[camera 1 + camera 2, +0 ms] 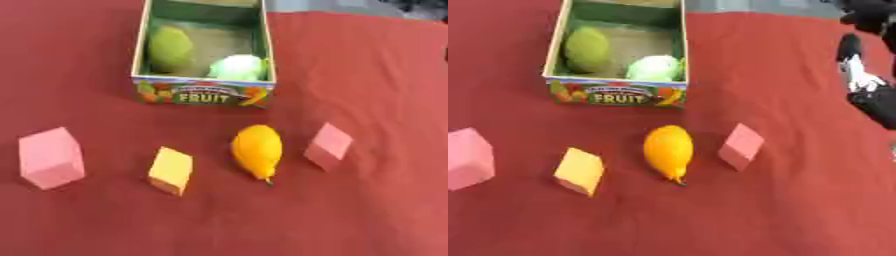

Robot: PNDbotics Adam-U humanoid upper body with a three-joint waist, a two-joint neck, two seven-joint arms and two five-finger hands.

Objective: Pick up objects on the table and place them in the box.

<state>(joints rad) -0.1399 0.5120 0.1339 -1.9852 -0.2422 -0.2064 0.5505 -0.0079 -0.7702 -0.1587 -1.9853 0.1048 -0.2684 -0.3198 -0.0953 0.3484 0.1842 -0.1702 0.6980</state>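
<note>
The job reads as partly done. Two things already lie inside the box (203,96), which sits open-topped on the red worktop (367,210): a green fruit (170,48) against the box's left wall and a pale green rounded thing (238,68) at its near right corner.

Four things are left out on the cloth in a rough row nearer the robot than the box: a large pink block (52,158), an orange block (171,170), a yellow lemon-shaped fruit (256,150) and a small pink block (329,146).

Only the right robot hand (866,85) shows, and only in the right eye view, at the right edge. It is black with a pale part, and it holds nothing that can be made out; whether its fingers are curled or straight I cannot tell. Everything lies to its left: the box well off to its left and a little farther from the robot, the small pink block the closest loose thing, down and to its left, then the lemon-shaped fruit, the orange block, and the large pink block farthest away. The left robot hand is out of sight.

By my reckoning two are in and four remain, with no pickup under way, and the small pink block looks the handiest next
</note>
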